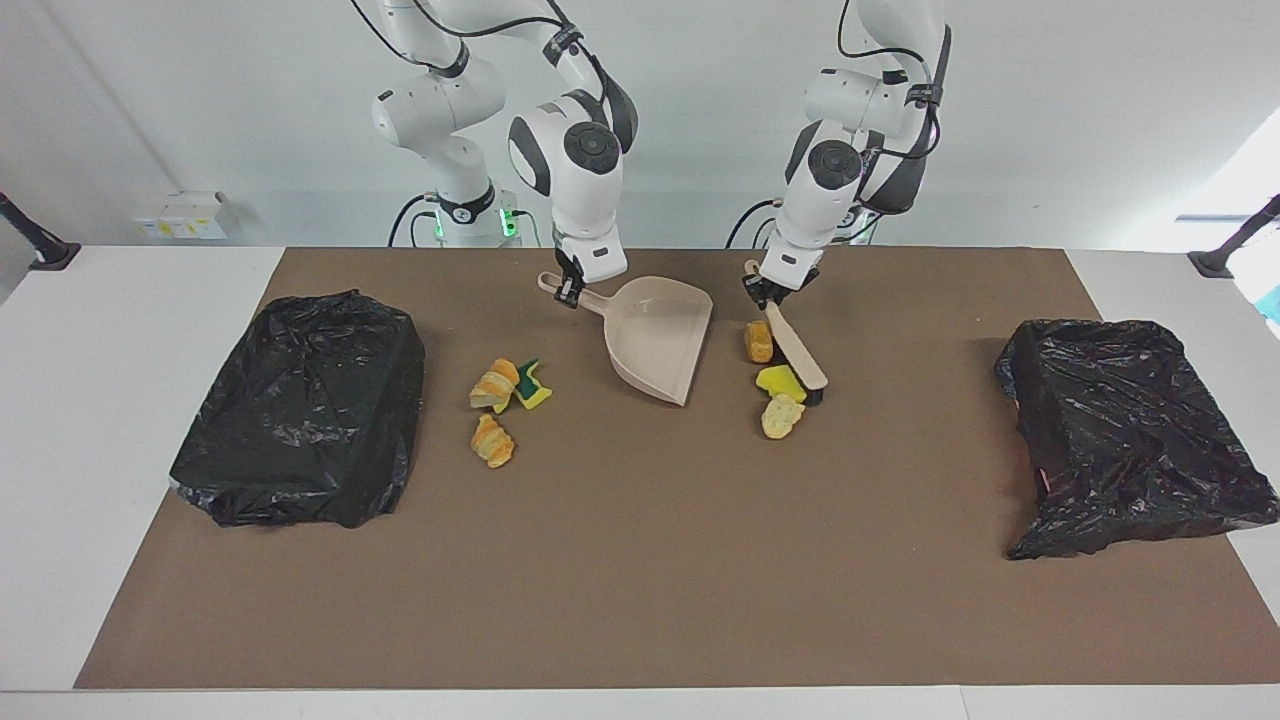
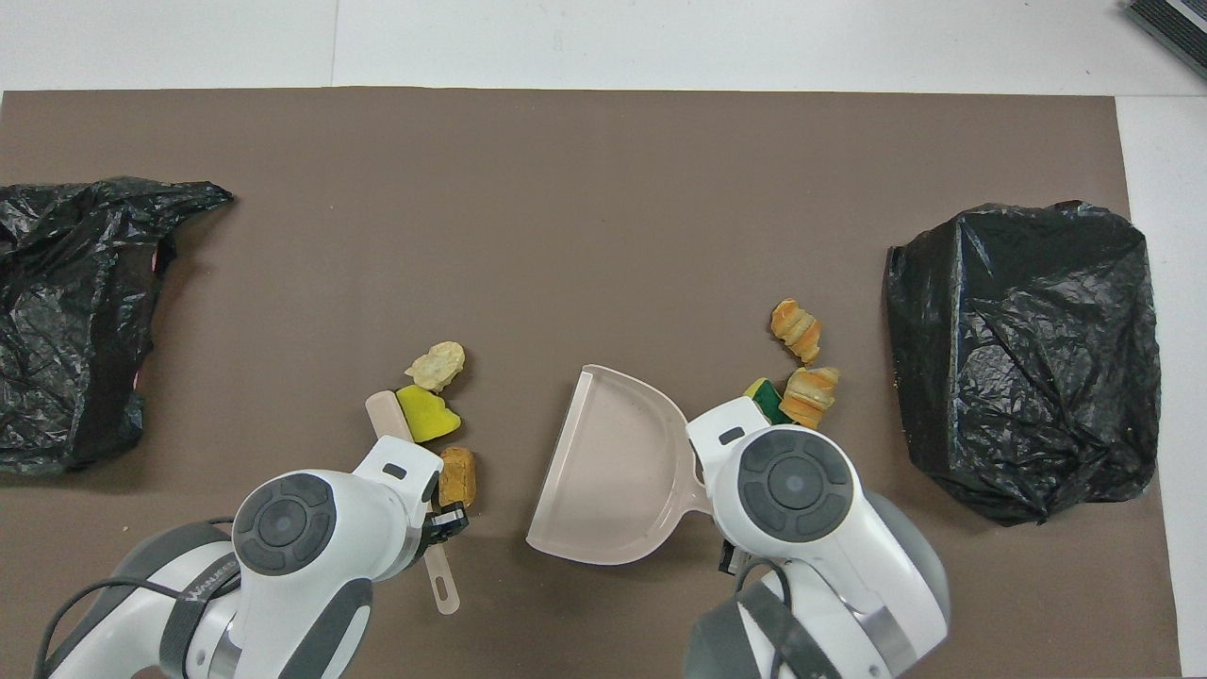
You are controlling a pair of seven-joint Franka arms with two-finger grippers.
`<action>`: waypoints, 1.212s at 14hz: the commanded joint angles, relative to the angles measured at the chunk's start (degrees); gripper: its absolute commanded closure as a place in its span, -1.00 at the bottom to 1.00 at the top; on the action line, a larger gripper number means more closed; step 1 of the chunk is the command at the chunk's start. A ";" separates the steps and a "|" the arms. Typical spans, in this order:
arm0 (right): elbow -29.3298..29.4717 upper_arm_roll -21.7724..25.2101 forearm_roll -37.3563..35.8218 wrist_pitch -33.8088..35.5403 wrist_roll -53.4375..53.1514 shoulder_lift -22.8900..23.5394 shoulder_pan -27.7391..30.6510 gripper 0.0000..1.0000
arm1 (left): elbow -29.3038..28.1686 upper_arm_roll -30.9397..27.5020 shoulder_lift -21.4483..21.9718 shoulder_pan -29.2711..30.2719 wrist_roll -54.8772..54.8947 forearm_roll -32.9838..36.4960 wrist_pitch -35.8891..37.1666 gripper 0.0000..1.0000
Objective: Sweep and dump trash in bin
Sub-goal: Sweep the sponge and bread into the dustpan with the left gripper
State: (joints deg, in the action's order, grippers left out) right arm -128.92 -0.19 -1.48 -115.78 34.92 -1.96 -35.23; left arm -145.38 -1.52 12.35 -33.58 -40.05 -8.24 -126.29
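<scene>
Facing view: right gripper jaws clamped on dustpan handle, pan tilted, mouth toward the left arm's end. Left gripper jaws clamped on brush handle; brush's long axis runs away from the robots, head down on the surface. Three trash scraps touch the brush on its dustpan side, so the sweep goes straight toward the pan mouth, near. Three more scraps lie toward the right arm's end, between dustpan and black bag. Second bag at the left arm's end. Faint lettering on left arm, unreadable.
</scene>
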 commanded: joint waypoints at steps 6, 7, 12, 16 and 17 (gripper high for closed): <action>0.95 -0.16 -1.95 -2.70 -4.15 2.75 -1.86 1.00 | 6.06 -0.15 -4.52 -5.26 2.69 -0.64 2.98 1.00; 0.95 -0.16 -2.03 -2.61 -4.24 2.75 -1.86 1.00 | 6.68 0.11 -4.87 -6.92 2.87 -1.94 2.98 1.00; 0.95 -0.16 -1.95 -2.61 -4.24 2.75 -1.95 1.00 | 13.52 0.11 -7.33 -12.91 5.24 -11.87 5.77 1.00; 0.95 -0.16 -2.03 -2.61 -4.24 2.75 -1.95 1.00 | 17.32 -0.68 -7.78 -11.78 6.82 -9.97 11.76 1.00; 0.95 -0.16 -2.03 -2.70 -4.24 2.75 -1.95 1.00 | 17.50 -0.76 -7.78 -11.16 6.65 -6.21 12.38 1.00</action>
State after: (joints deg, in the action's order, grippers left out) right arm -128.47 -0.22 -2.01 -118.23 32.24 0.60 -37.22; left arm -129.62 -1.66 5.26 -45.87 -34.53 -18.03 -116.69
